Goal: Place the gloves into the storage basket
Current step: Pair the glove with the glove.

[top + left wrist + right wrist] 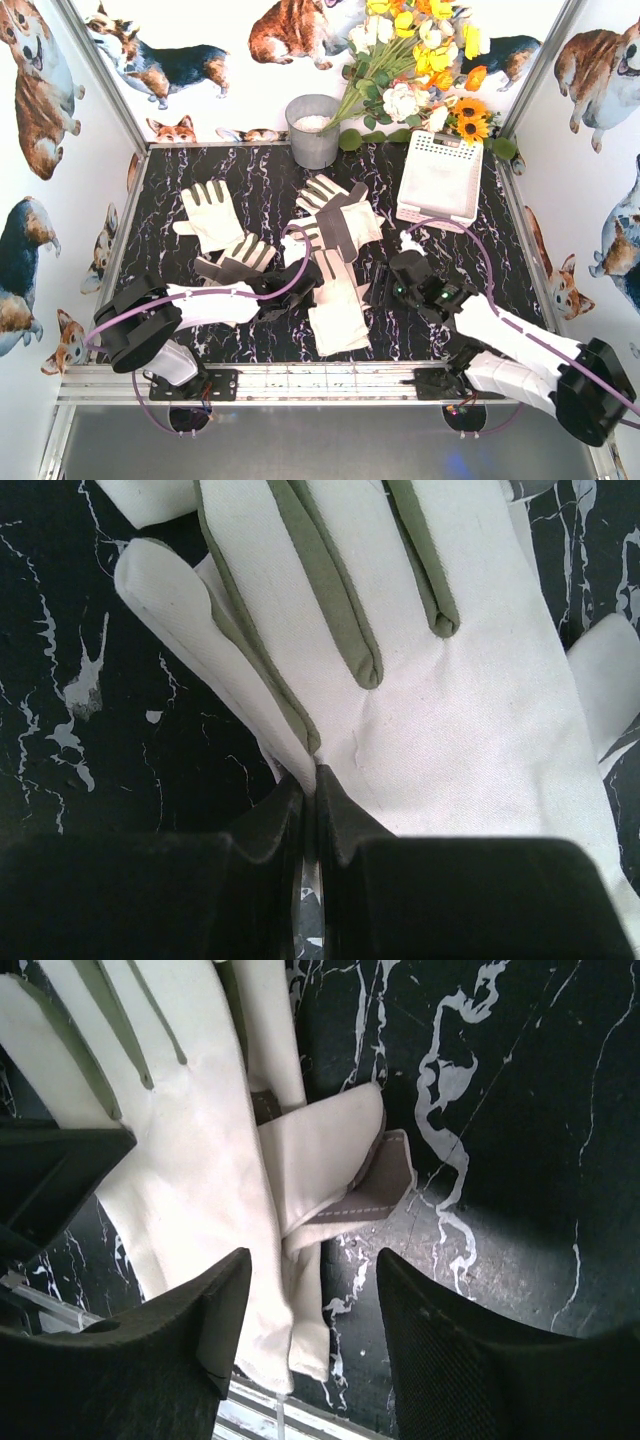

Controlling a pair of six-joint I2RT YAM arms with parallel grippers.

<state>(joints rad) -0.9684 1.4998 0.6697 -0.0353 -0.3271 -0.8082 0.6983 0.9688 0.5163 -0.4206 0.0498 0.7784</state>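
our left tool (315, 792) was pinched shut on the cream glove (450, 710), its fingers pointing away from the tool. our right tool (315, 1290) stood half open, empty, nearer the white storage basket (440, 180) ahead.

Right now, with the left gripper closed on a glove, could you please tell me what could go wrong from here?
1. The left gripper pinches only a thin fold of the glove, so it may slip free on lifting.
2. The gloves lie overlapping, so neighbours could be dragged along.
3. The storage basket sits far right, beyond the open right gripper, which a carry across might hit.
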